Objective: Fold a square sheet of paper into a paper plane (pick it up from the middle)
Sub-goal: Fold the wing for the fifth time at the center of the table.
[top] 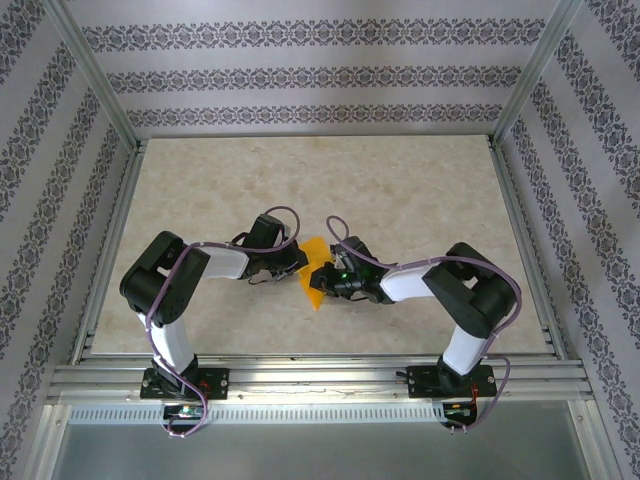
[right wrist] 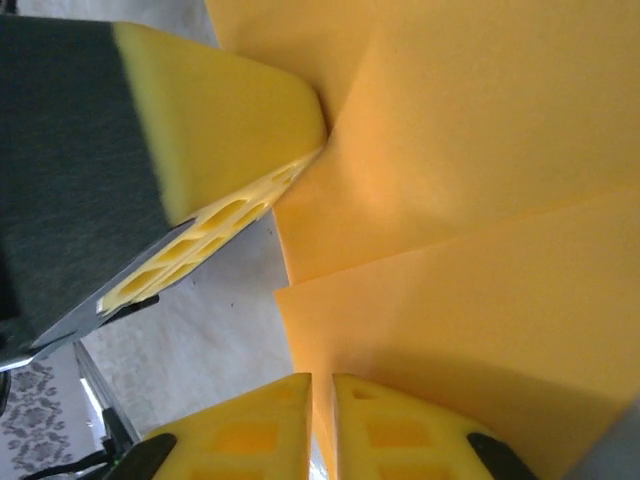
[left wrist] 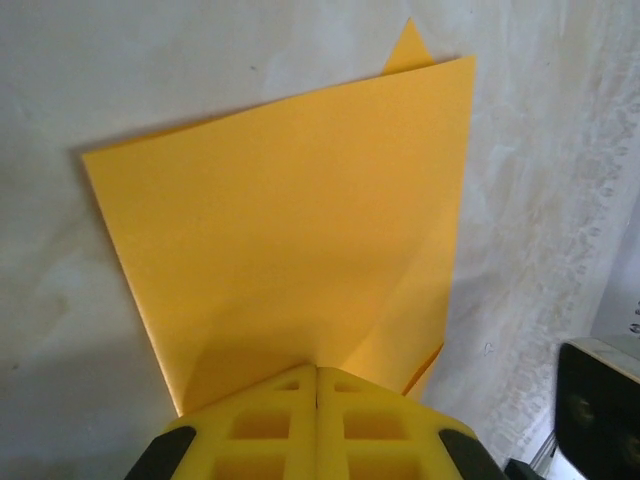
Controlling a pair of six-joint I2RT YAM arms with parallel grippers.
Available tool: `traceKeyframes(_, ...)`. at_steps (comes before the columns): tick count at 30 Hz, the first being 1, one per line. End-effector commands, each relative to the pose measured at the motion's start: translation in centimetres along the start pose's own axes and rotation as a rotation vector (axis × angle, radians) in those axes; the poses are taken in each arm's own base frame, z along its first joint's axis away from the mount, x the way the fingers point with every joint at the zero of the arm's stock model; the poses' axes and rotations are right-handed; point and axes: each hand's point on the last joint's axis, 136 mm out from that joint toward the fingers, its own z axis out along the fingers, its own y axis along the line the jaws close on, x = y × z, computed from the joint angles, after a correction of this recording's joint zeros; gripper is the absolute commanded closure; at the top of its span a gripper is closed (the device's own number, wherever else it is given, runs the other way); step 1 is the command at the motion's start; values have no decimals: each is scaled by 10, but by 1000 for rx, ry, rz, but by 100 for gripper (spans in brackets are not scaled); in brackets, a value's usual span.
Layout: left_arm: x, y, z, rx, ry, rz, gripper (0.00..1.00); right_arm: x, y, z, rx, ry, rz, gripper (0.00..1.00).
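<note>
Marbled tabletop (top: 400, 190) — creased orange paper (top: 314, 290)

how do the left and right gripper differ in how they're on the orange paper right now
The left gripper has its fingers pressed together, pinching the square sheet of paper; the right gripper shows a thin gap between its fingers, the paper's edge in it. The left gripper reaches in from the left, the right gripper from the right. Both have yellow fingers.
</note>
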Motion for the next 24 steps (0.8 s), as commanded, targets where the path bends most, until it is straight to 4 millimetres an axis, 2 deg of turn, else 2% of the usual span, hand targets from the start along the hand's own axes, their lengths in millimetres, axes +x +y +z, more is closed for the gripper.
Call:
traceKeyframes(1, 5, 23, 6, -67, 12, 6, 100, -21, 8, -25, 57, -66, -89, 81)
traceKeyframes(4, 5, 18, 8, -23, 21, 28, 100, -39, -3, -48, 105, -114, -78, 76)
traceKeyframes(6, 5, 13, 9, 18, 23, 38, 100, -51, -11, -63, 126, -175, -47, 69)
traceKeyframes(10, 6, 6, 13, 62, 48, 59, 100, -61, -12, -75, 142, -194, -62, 66)
traceKeyframes(13, 6, 5, 14, 66, 58, 77, 100, -61, -24, -76, 183, -172, -18, 66)
traceKeyframes(15, 8, 1, 14, 82, 76, 96, 100, -59, -30, -71, 148, -155, 41, 66)
traceKeyframes(20, 9, -4, 14, 89, 102, 130, 100, -51, -33, -57, 100, -77, 114, 70)
traceKeyframes(24, 10, -5, 13, 86, 113, 142, 100, -51, -36, -53, 109, -66, 140, 70)
